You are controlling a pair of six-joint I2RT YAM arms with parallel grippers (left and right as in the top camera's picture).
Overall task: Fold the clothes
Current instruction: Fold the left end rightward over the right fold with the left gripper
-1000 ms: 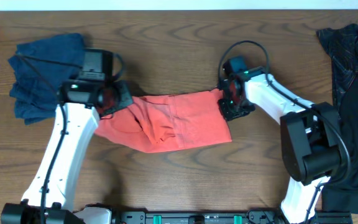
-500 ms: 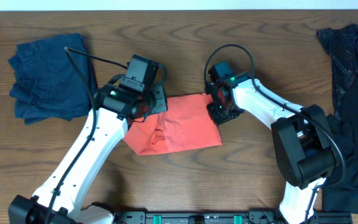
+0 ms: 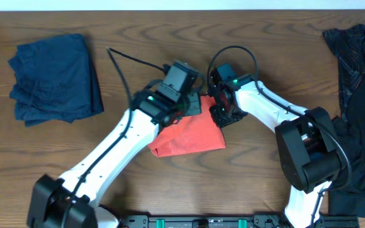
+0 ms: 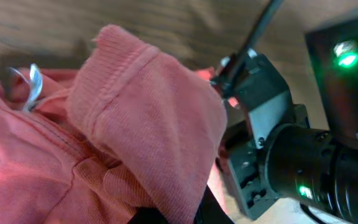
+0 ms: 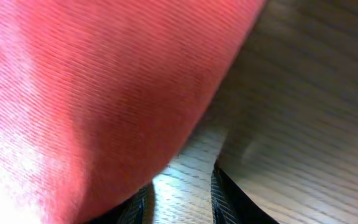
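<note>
Well, far to the left of the coral-red T-shirt (image 3: 192, 134), the navy-blue garment (image 3: 54, 79) lies in a compact pile, so I judge this one is done. My left gripper (image 3: 192, 106) is at the shirt's upper edge, closed on a thin pinch of cloth, and holds the left half over the right half. My right gripper (image 3: 223, 115) sits at the shirt's upper right corner; whether it pinches cloth I cannot tell. Far right of the shirt, the black garments (image 3: 358, 95) lie loose, not yet folded.
</note>
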